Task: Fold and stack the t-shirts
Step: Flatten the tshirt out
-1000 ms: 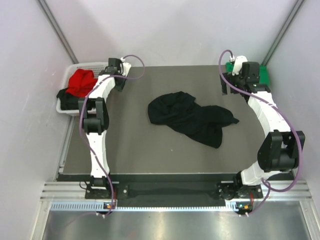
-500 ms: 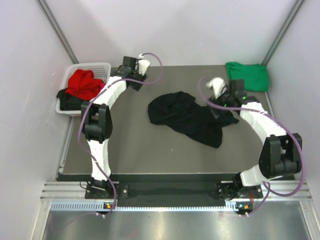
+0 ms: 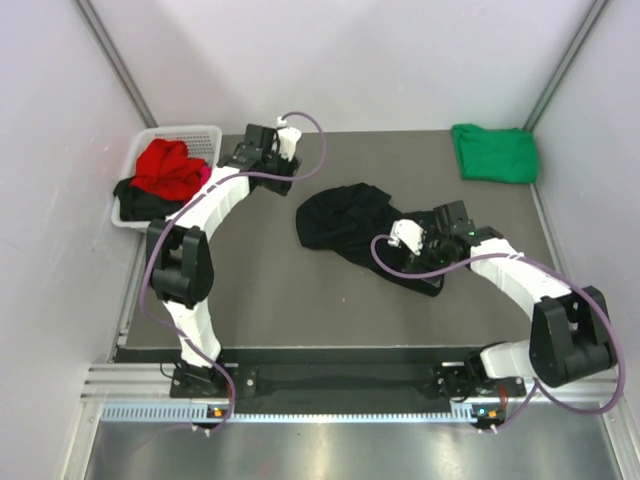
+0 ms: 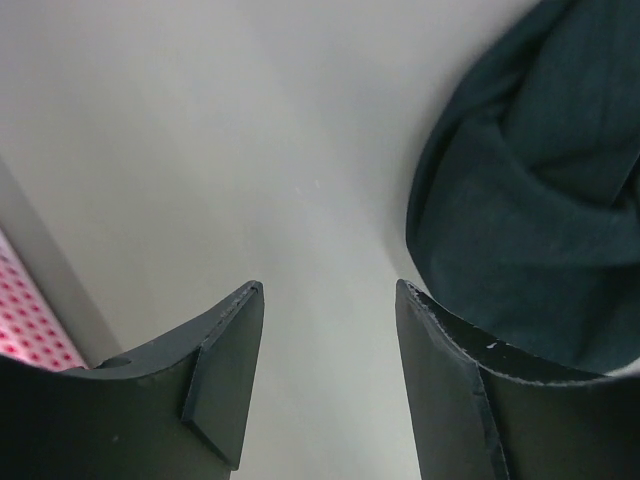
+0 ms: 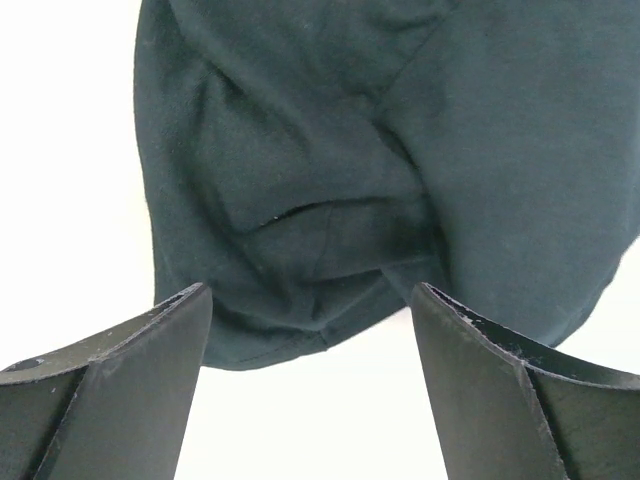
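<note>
A large black t-shirt (image 3: pixel 365 225) lies crumpled in the middle of the table. A green t-shirt (image 3: pixel 493 152) lies folded at the back right corner. A red t-shirt (image 3: pixel 165 165) and a black one (image 3: pixel 135 193) sit in the basket at the left. My left gripper (image 3: pixel 280 178) is open and empty over bare table, just left of the black shirt; its wrist view (image 4: pixel 328 290) shows the shirt (image 4: pixel 530 230) to the right. My right gripper (image 3: pixel 415 262) is open and low at the shirt's near right edge; in its wrist view (image 5: pixel 310 290) the hem (image 5: pixel 330 150) lies just ahead of the fingertips.
The white lattice basket (image 3: pixel 180 131) stands on the table's back left corner; it shows at the lower left of the left wrist view (image 4: pixel 25 320). The grey table (image 3: pixel 270 300) is bounded by pale walls on the left, back and right.
My right gripper has swung from beside the green shirt down to the black shirt's near right edge. My left gripper has moved right from the basket toward the black shirt's left end.
</note>
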`<action>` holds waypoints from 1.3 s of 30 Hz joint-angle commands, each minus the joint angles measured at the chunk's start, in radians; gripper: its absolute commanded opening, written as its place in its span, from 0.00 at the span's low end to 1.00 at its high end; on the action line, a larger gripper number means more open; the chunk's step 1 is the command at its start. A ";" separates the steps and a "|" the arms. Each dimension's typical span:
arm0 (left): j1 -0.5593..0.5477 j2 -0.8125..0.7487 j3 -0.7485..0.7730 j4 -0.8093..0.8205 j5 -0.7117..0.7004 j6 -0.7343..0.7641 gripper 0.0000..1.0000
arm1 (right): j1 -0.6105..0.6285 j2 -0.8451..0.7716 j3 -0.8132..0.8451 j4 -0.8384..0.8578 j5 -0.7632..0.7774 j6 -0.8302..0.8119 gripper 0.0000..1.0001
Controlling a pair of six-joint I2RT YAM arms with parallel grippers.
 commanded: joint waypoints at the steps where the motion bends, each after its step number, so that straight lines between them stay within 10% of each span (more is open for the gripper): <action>1: -0.005 -0.073 -0.025 0.020 -0.004 -0.018 0.60 | 0.001 0.056 0.022 -0.031 -0.017 -0.052 0.81; 7: -0.005 -0.080 -0.031 0.024 -0.039 -0.002 0.60 | 0.006 0.190 0.094 -0.120 -0.033 -0.067 0.73; 10: -0.005 -0.089 -0.034 0.027 -0.050 -0.003 0.60 | 0.009 0.193 0.122 -0.115 -0.005 -0.053 0.33; 11: -0.005 -0.091 -0.036 0.026 -0.050 0.003 0.59 | 0.011 0.169 0.138 -0.117 0.000 -0.046 0.00; 23: 0.009 -0.163 0.001 0.083 -0.235 0.054 0.55 | 0.142 0.020 1.006 -0.029 -0.028 0.030 0.00; 39: 0.018 -0.189 0.015 0.106 -0.278 0.052 0.39 | 0.242 0.129 1.178 0.109 0.109 0.090 0.00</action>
